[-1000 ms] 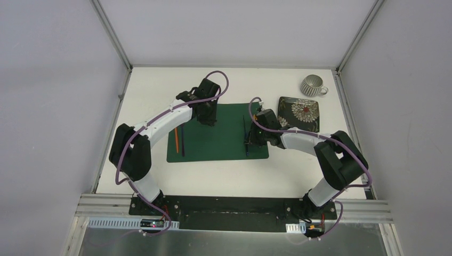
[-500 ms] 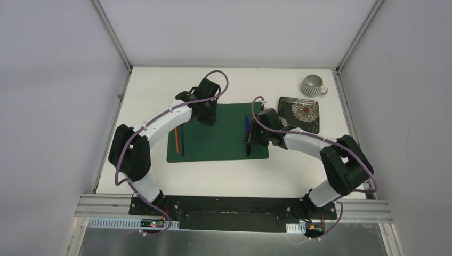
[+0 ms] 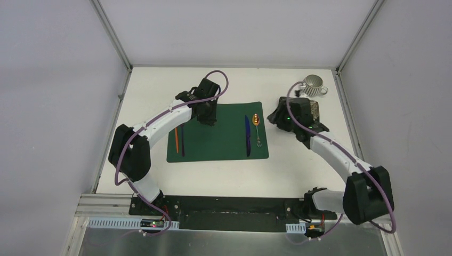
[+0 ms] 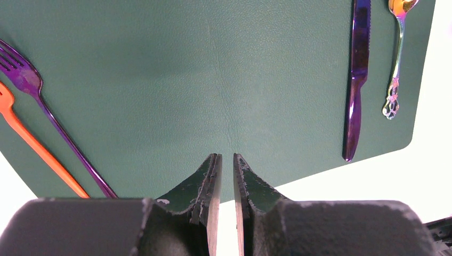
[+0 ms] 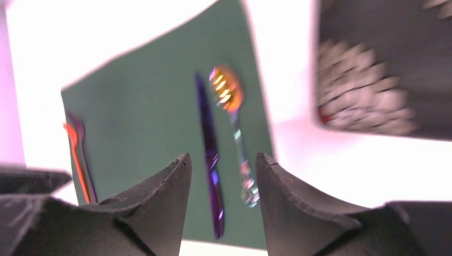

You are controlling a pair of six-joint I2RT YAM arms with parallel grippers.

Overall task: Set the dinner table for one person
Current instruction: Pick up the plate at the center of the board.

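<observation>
Right gripper (image 5: 223, 157) has just let go. Its two fingers stand apart and nothing is between them. A second ago it was down low over the right side of the mat. Now it has swung off to the right and hangs over the plate (image 5: 384, 69). Its own picture is blurry, so I think it is moving fast.

The bench (image 3: 224, 176) is the big white top that both arms are bolted to, and it fills the middle of the view from above. On it lies the green placemat (image 3: 224, 133). The spoon (image 3: 258, 130) now lies flat near the mat's right edge, just beside the knife (image 3: 248, 136). That spot was hidden under the gripper before. On the left side of the mat lie the purple fork (image 3: 182, 141) and the orange fork (image 3: 176, 140), side by side. The middle of the mat is bare.

The plate sits on the bench off the mat, to the right. The cup (image 3: 313, 84) is behind it, near the far right corner.

The left gripper (image 4: 226, 156) has not moved. It hangs over the far left part of the mat, pinched almost closed, holding nothing.

I think the spoon job is done. The plate looks like the next thing to pick up, and the bare middle of the mat looks like its place. The cup has no place by the mat yet.
</observation>
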